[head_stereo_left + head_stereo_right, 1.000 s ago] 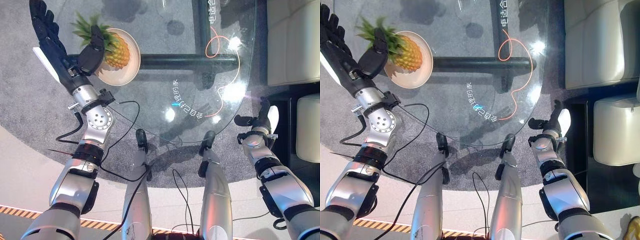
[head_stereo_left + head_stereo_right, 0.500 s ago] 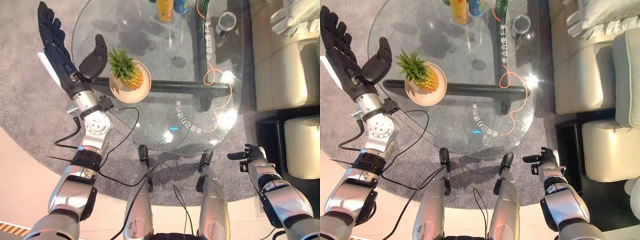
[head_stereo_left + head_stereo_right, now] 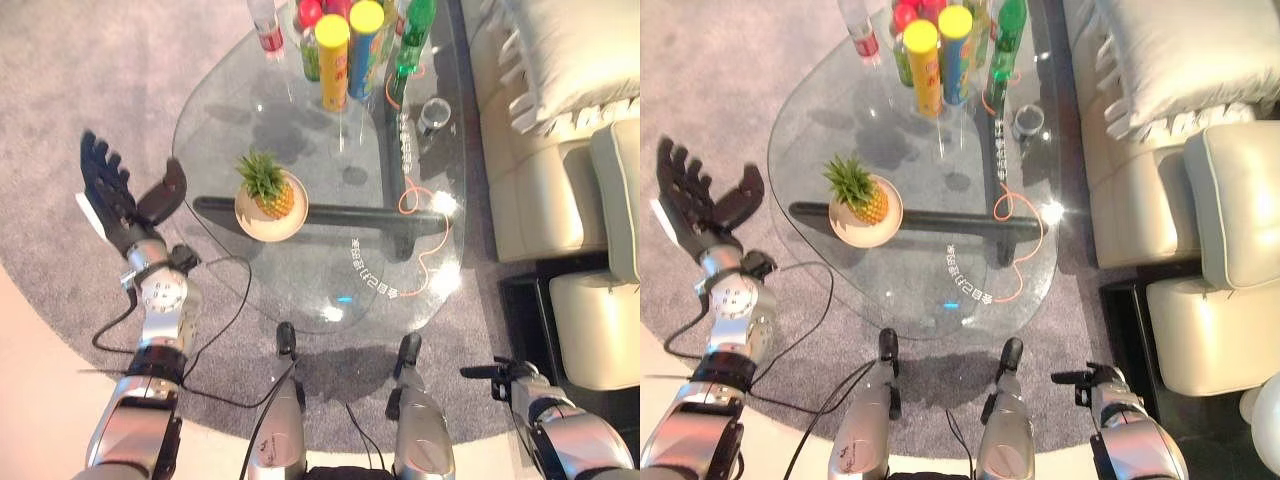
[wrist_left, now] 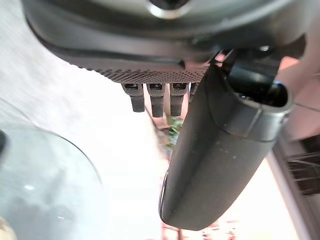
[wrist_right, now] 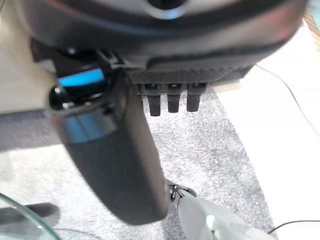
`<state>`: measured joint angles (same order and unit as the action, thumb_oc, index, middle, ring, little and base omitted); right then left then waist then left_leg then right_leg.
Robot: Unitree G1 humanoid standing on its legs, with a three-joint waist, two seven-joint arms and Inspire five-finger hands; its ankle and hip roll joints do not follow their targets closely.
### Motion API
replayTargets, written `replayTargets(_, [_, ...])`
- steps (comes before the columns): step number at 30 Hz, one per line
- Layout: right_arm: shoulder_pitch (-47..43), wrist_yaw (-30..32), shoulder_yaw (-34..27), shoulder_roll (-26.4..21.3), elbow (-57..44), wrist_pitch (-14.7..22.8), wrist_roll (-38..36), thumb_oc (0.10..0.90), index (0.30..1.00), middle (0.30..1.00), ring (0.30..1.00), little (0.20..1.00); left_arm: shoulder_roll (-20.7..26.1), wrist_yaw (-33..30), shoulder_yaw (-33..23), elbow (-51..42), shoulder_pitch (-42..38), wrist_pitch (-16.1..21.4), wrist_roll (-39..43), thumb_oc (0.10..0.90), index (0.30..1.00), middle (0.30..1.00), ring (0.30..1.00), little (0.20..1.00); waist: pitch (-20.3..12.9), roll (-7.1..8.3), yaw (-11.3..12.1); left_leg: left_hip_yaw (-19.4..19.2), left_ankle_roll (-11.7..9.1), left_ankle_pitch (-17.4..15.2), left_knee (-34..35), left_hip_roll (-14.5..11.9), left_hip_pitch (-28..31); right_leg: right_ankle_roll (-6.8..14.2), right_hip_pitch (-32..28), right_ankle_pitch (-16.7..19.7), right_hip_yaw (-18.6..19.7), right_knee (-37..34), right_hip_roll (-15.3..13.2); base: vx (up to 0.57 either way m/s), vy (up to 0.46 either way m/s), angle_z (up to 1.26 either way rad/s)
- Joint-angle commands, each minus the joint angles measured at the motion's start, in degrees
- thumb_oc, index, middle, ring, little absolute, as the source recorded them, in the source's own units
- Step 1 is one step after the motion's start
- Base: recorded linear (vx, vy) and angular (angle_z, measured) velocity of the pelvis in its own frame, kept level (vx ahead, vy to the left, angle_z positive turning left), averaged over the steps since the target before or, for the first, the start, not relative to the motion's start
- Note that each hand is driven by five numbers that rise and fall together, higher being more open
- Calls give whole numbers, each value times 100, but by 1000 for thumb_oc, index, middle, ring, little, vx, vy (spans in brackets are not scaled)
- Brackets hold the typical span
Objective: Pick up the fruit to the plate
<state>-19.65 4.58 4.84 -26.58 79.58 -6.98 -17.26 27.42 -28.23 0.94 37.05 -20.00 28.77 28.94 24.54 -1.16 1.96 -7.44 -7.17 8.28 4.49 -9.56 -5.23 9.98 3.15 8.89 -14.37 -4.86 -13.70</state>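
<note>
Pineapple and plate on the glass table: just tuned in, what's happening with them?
The pineapple stands on the plate on the glass table, and neither hand touches it. The left hand is open, fingers spread, off the table's left edge over the carpet. The right hand hangs low by the robot's right side, open too in its wrist view. Bottles and cans stand at the table's far end, beside a sofa.

Both arms are silver-grey, jointed shells with black bands. The left hand (image 3: 118, 200) is dark, with a white strip along its outer edge. The right hand (image 3: 1092, 381) is dark too.
</note>
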Motion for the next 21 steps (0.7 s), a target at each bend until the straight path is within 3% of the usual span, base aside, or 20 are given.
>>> replayTargets(1, [788,16,-17,-155,232,3,485,800,900,900,900,900,178,224,-351,580,19,112,-568,800,900,900,900,900,-970,46,100,142,-161,-344,-364,-123,-81,141,21,-544,51,626,-285,281,61,6])
replayTargets(3, [1111,-47,-112,-85,213,-90,715,800,900,900,900,900,239,535,-375,1069,440,-420,-944,800,900,900,900,900,-1270,64,76,59,-150,-343,-228,-140,248,176,-269,-482,40,472,-280,311,63,4])
replayTargets(6, [1335,-199,-145,-56,238,-142,939,800,900,900,900,900,251,1101,-393,1731,787,-842,-1083,800,900,900,900,900,-1526,72,36,-31,-160,-329,-55,-176,577,209,-545,-445,34,326,-260,179,37,1])
replayTargets(11, [1528,-417,-136,63,234,-32,1189,800,900,900,900,900,161,1895,-130,2693,1150,-1140,-1698,800,900,900,900,900,-1731,78,-43,-29,-155,-359,51,-206,836,213,-783,-463,89,268,-210,59,21,-3])
replayTargets(12, [1531,-415,-124,82,260,-29,1244,800,900,900,900,900,121,2170,-10,2910,1224,-1395,-1816,800,900,900,900,900,-1761,77,-64,-35,-149,-379,51,-218,902,208,-828,-493,111,290,-197,0,0,0])
replayTargets(15, [1509,-483,-53,122,328,24,1422,800,900,900,900,900,-73,2767,224,3411,1413,-1582,-2102,800,900,900,900,900,-1826,67,-92,-52,-144,-415,51,-236,1037,205,-942,-525,114,279,-172,17,22,-4])
replayTargets(21, [1467,-538,138,299,298,-95,1788,800,900,900,900,900,-412,3463,641,3798,1571,-2099,-2266,800,900,900,900,900,-1911,47,-144,-104,-143,-461,51,-269,1124,229,-1071,-468,42,147,-165,-8,13,-4])
